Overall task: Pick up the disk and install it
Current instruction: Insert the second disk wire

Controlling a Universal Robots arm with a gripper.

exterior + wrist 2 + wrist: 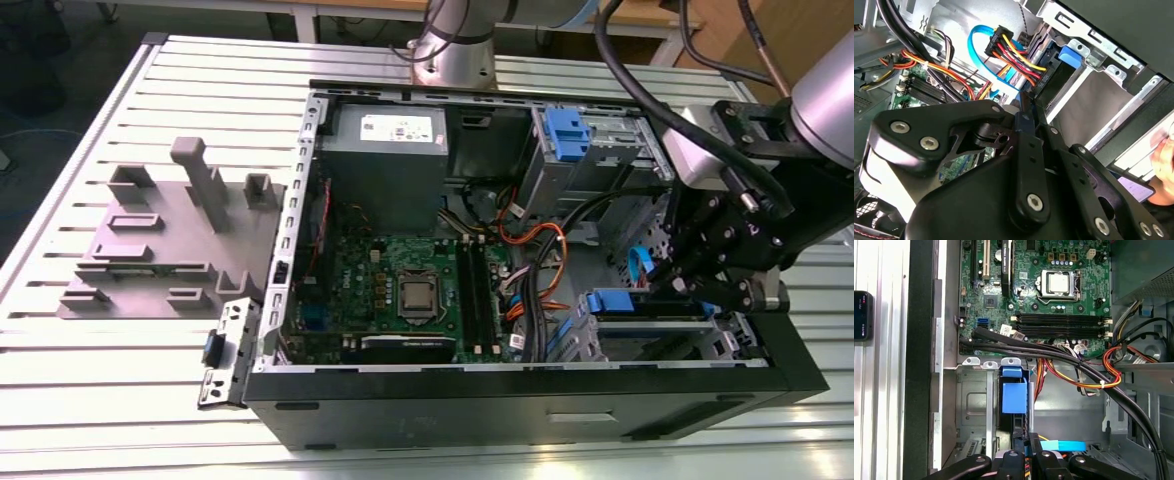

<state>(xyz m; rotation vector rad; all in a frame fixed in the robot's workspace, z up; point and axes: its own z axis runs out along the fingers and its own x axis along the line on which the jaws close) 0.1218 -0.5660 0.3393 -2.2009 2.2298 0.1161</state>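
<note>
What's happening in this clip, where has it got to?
A single robot arm has its gripper lowered inside an open computer case, at the drive cage on the exterior view's right. A blue-edged disk sits upright in that cage, just ahead of the gripper in the first wrist view. Whether the gripper is touching the disk can't be told. A grey fixture lies beside the case.

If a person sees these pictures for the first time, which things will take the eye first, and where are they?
The open computer case on the slatted table comes first, its green motherboard in the middle. Next the black gripper, lowered into the case at the exterior view's right, over the drive bay with its blue carrier. Bright orange and yellow cables run between them.
</note>
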